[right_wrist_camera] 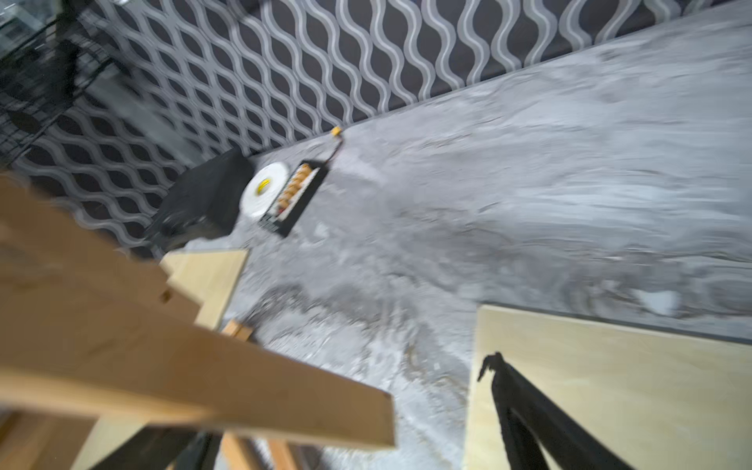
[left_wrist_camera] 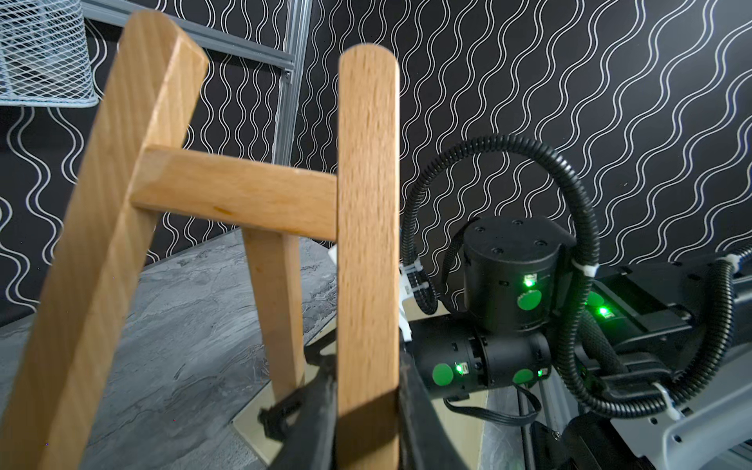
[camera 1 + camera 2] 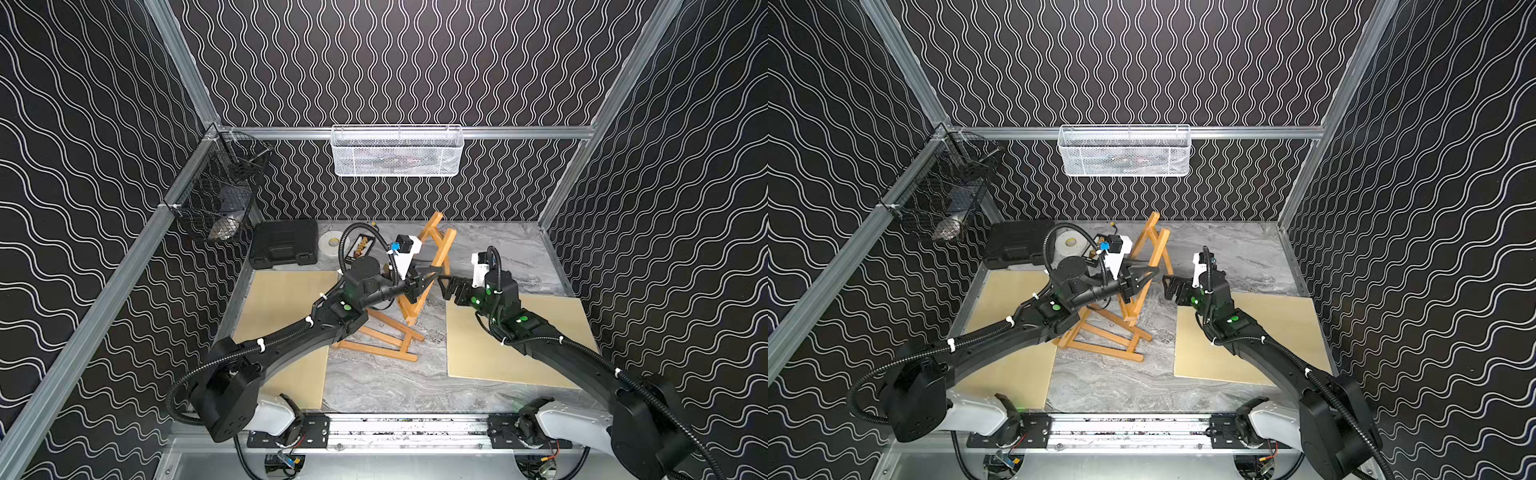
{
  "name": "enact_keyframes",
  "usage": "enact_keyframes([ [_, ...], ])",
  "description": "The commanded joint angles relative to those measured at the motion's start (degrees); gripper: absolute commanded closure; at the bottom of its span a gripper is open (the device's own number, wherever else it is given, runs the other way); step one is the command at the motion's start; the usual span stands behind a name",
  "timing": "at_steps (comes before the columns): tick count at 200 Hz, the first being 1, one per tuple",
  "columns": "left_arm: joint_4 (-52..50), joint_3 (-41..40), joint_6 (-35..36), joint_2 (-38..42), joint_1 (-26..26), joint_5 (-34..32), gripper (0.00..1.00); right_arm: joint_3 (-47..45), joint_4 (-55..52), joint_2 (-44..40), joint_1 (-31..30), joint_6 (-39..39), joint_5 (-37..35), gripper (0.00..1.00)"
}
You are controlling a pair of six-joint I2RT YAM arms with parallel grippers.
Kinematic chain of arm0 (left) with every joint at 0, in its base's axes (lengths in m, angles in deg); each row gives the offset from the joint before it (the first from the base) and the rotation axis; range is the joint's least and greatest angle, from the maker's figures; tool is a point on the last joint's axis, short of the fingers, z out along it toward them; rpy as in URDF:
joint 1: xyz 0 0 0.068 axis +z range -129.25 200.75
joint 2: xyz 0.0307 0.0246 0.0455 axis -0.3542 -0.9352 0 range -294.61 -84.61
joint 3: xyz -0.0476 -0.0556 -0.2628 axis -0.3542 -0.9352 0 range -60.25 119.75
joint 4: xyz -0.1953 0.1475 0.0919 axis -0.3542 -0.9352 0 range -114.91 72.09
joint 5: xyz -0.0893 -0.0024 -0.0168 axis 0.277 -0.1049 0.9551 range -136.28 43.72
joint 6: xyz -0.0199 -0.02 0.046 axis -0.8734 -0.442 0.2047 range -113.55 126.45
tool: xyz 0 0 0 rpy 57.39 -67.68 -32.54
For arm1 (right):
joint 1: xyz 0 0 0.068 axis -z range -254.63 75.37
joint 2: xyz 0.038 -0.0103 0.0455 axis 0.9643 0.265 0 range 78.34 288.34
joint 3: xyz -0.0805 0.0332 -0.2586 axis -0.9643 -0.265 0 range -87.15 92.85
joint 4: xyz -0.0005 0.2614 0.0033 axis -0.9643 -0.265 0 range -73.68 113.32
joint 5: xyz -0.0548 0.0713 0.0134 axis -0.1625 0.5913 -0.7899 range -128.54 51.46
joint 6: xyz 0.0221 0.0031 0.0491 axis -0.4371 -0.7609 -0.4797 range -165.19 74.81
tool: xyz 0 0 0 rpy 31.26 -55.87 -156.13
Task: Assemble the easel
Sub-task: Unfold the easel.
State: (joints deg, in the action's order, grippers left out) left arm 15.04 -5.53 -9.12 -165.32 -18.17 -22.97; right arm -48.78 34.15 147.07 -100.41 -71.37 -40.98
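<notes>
Abt half done, I'd say: left gripper (image 3: 432,275) pinches an easel (image 3: 442,243) slat, one frame tilted up toward worktop's (image 3: 507,249) back edge, other lying flat, right gripper (image 3: 446,289) wide & empty beside it.

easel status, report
Left end effector shut on a slat of the light wooden folding easel. Right end effector open, empty, beside it. Easel half raised, base on grey marbled table. Black case and white tape roll behind, apart.
</notes>
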Motion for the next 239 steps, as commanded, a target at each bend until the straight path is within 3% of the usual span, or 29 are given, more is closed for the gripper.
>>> enact_keyframes([
  [1, 1.47, -0.23, 3.18, 1.08, 0.06, 1.39, 1.00, 0.74, 0.59, -0.59, 2.22, -1.59, -5.22, 0.00],
  [66, 1.98, -1.80, 5.43, 0.85, -0.02, 0.43, 1.00, 0.61, -3.57, -4.00, 6.05, -3.23, -4.21, 0.00],
  [99, 4.27, -1.16, 4.47, -1.24, -0.02, -0.34, 1.00, -0.70, -2.73, -6.35, 6.09, -2.41, 0.68, 0.00],
  [135, 7.22, -0.13, 3.61, -4.20, 0.06, -2.55, 1.00, -0.40, -7.07, -8.57, 6.09, -2.83, -0.60, 0.00],
  [167, 7.98, 2.37, 4.36, -7.74, -0.02, -3.97, 1.00, -1.48, -6.25, -8.93, 6.07, -3.29, 2.42, 0.00],
  [215, 8.16, 7.61, 7.08, -15.75, -0.02, -8.90, 1.00, -0.01, -9.67, -7.66, 7.79, -6.58, -2.37, 0.00],
  [239, 6.45, 11.65, 9.37, -20.46, -0.02, -11.67, 1.00, 0.17, -11.08, -6.88, 11.62, -9.38, -3.11, 0.00],
])
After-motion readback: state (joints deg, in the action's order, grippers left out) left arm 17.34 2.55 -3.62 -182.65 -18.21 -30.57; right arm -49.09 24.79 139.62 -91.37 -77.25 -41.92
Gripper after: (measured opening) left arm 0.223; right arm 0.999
